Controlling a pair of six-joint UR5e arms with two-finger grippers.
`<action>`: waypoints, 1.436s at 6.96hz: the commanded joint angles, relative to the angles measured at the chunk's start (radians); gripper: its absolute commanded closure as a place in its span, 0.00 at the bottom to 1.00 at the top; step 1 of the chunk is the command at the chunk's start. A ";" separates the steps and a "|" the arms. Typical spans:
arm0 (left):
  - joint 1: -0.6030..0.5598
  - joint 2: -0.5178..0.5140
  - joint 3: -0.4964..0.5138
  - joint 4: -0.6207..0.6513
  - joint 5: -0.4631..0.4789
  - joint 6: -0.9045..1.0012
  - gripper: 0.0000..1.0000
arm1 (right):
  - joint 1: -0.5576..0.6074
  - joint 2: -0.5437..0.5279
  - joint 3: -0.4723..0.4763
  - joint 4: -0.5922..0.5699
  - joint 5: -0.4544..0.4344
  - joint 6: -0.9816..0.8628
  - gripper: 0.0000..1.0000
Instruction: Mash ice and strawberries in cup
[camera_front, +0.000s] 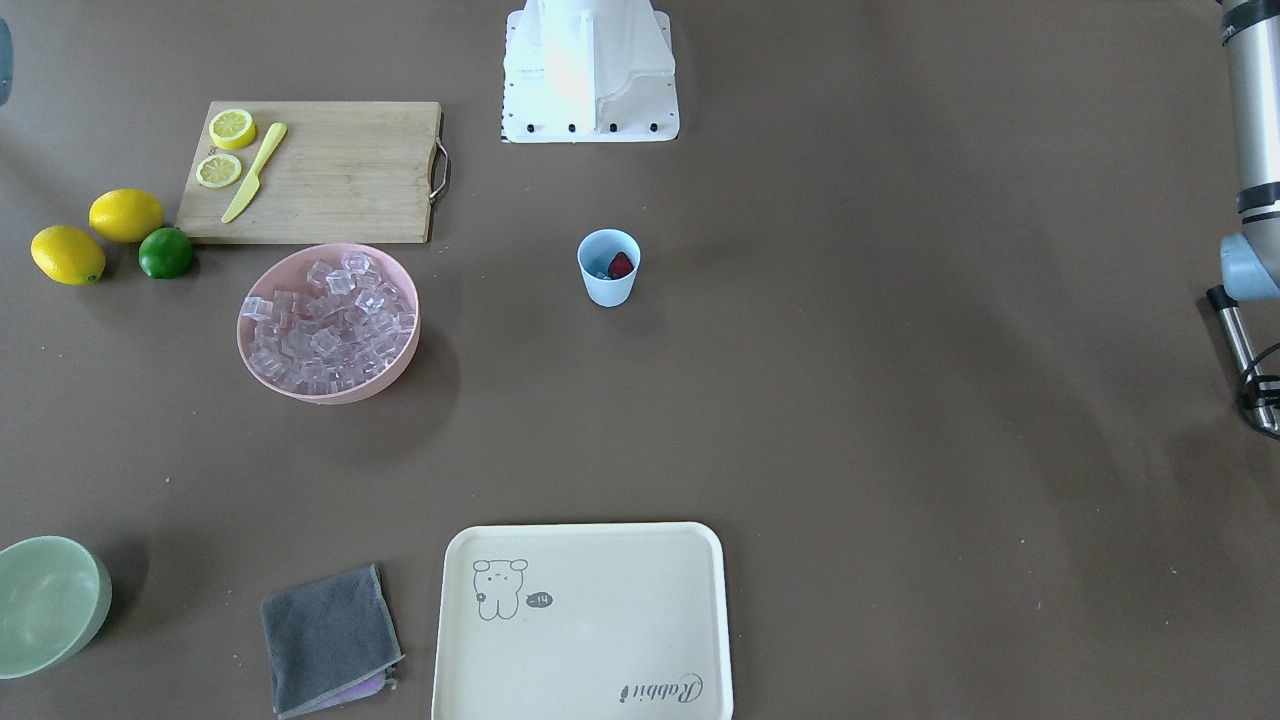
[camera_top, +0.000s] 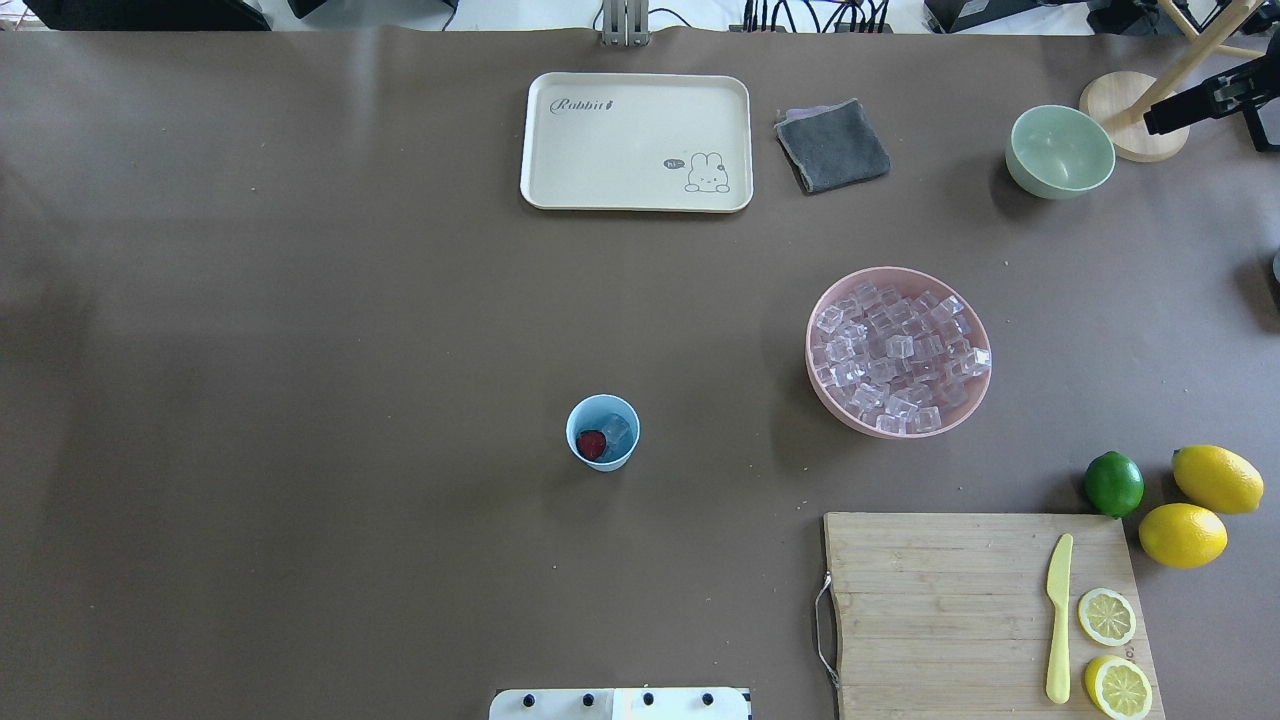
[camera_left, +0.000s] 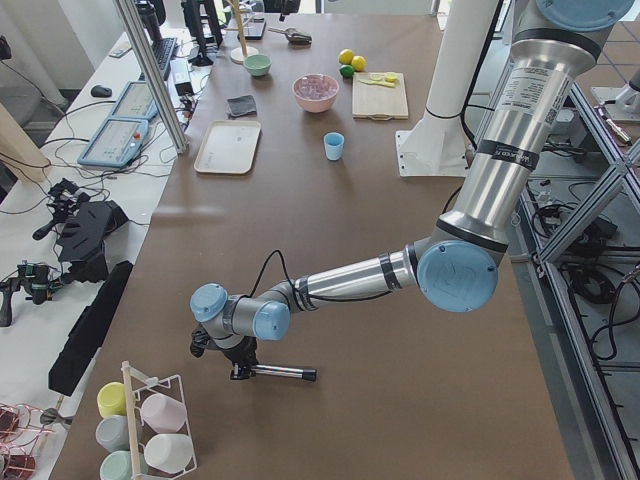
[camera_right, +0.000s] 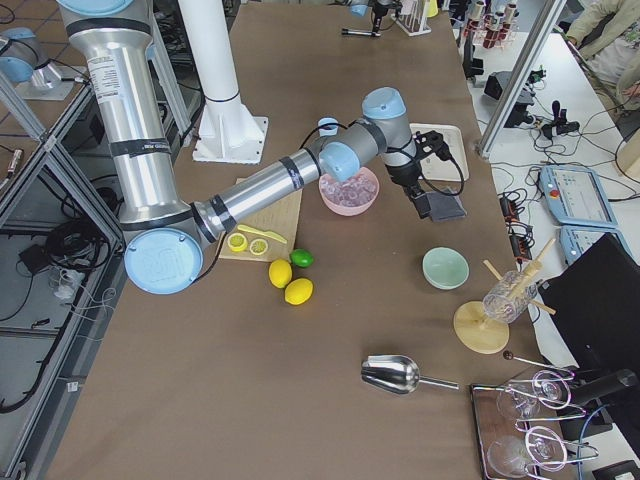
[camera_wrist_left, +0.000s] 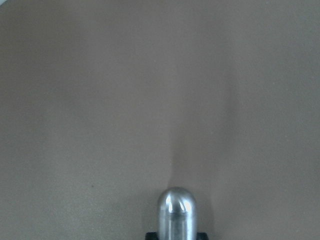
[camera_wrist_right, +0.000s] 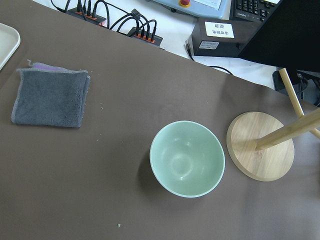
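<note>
The light blue cup stands upright mid-table, in front of the robot base; it also shows in the front view. Inside it lie a dark red strawberry and a clear ice cube. My left gripper is far from the cup at the table's left end. It is shut on a metal masher rod, held level just above the table; the rod's rounded tip shows at the bottom of the wrist view. My right gripper hangs high near the pale green bowl; I cannot tell its state.
A pink bowl full of ice cubes stands right of the cup. Cutting board with knife and lemon halves, two lemons, a lime, cream tray, pale green bowl, wooden stand.
</note>
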 joint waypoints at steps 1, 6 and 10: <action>-0.064 -0.030 -0.061 0.007 -0.008 -0.009 1.00 | 0.000 -0.004 -0.002 0.000 0.001 0.001 0.00; -0.081 -0.134 -0.353 -0.006 -0.009 -0.142 1.00 | -0.017 0.005 0.014 -0.003 0.018 0.001 0.00; 0.020 -0.195 -0.401 -0.337 -0.046 -0.309 1.00 | -0.014 -0.010 0.044 -0.005 0.066 0.007 0.00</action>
